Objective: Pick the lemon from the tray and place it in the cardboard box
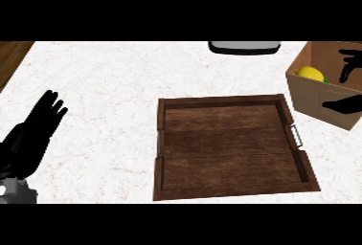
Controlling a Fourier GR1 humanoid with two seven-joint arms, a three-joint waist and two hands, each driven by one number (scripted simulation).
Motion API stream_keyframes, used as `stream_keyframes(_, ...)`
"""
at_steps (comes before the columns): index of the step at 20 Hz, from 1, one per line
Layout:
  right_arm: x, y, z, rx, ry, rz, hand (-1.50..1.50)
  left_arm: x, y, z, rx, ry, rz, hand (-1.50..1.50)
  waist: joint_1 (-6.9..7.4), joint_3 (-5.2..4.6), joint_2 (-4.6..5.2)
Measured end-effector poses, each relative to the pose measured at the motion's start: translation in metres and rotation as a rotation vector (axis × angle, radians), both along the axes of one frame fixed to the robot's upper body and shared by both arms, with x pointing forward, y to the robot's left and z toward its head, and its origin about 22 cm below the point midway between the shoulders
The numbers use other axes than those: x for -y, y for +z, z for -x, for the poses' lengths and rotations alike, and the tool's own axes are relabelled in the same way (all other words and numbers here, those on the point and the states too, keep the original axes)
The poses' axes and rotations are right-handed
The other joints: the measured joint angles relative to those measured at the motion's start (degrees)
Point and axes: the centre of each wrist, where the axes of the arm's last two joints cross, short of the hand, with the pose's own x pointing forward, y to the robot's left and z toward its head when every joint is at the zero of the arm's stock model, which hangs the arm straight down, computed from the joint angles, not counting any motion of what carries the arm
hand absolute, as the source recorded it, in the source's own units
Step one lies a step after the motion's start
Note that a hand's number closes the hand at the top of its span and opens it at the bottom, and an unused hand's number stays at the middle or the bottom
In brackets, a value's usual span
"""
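lemon (310,73), one, yellow and rounded, lies inside the one cardboard box (318,103) at far right, apart from the one wooden tray (230,143). right hand (346,67) over the box is spread, holding nothing; left hand (39,125) rests open at left.

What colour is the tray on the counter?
The tray is dark brown with a wood grain; head view shows it.
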Motion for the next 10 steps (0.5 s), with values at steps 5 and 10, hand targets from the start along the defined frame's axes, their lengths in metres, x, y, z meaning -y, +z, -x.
stream_keyframes(5, 0.014, 0.002, 0.002, 0.143, -0.072, -0.268, -1.50, -0.001, -0.003, 0.001, -0.004, 0.004, 0.000, 0.00, -0.25, 0.36, 0.21)
stream_keyframes(10, 0.051, 0.008, 0.020, 0.216, -0.124, -0.453, -1.50, -0.006, -0.005, 0.002, -0.005, 0.004, -0.002, 0.00, -0.48, 0.55, 0.33)
